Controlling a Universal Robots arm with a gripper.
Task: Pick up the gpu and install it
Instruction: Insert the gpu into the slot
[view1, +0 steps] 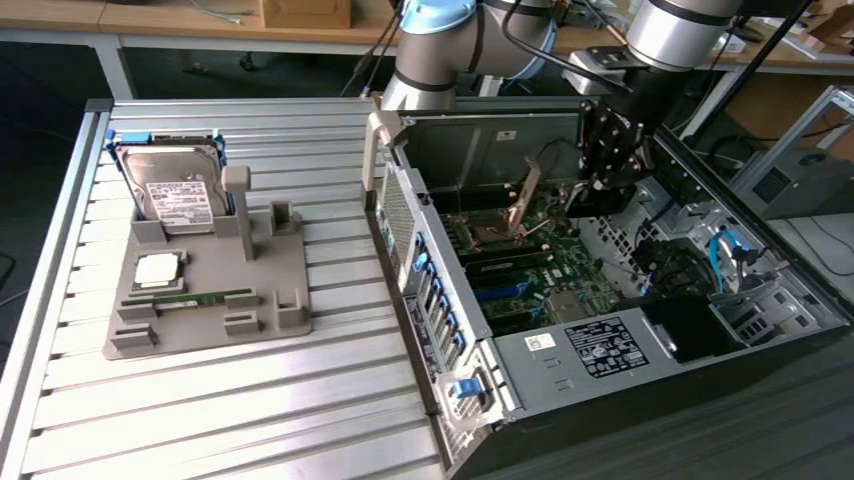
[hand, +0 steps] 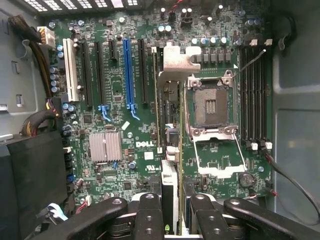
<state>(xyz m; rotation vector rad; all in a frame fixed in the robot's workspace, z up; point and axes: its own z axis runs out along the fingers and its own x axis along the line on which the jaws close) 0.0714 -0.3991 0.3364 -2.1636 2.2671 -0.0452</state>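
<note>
1. While clamped edge-on between the gripper's (hand: 171, 210) fingers (hand: 149, 215), the gpu (hand: 169, 150) hangs over the Dell motherboard (hand: 115, 125), near the slot beside the CPU socket (hand: 210, 107), not visibly seated.
2. Pickup is done; seating remains.
3. Outside the open computer case (view1: 441, 300), a hard drive (view1: 180, 195) stands in the grey holder (view1: 287, 320).

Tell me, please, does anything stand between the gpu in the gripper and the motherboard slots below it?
Nothing visible does. The gripper holds the gpu edge-on over the motherboard inside the open computer case, and the expansion slots beside it lie bare.
</note>
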